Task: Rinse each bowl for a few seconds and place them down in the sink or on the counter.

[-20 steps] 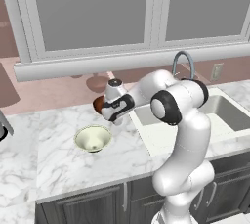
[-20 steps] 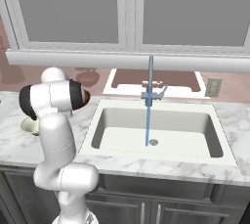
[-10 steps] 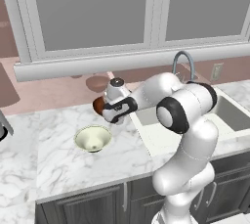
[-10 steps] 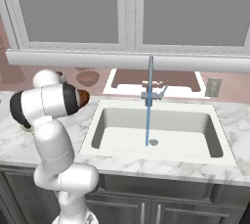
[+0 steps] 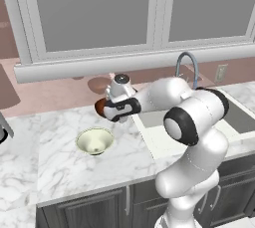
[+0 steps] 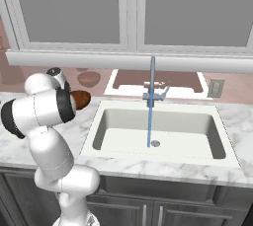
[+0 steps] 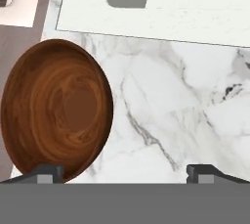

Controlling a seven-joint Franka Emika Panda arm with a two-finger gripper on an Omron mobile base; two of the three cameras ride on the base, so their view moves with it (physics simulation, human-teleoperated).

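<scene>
White marble surface (image 5: 60,167) with grey veining carries two round bowls left of the sink (image 6: 163,131). One glossy reddish-brown bowl (image 7: 56,108), its inside wood-grained and empty, sits near the back wall beneath the pincer (image 7: 124,171), whose jaws stand wide apart, holding nothing. One pale cream bowl (image 5: 94,141) sits nearer the front edge, also empty.

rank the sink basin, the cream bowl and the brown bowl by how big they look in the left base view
1. sink basin, largest, though the arm hides much of it
2. cream bowl
3. brown bowl, mostly hidden behind the open gripper, so whether it is really smaller than the cream one is unsure
</scene>
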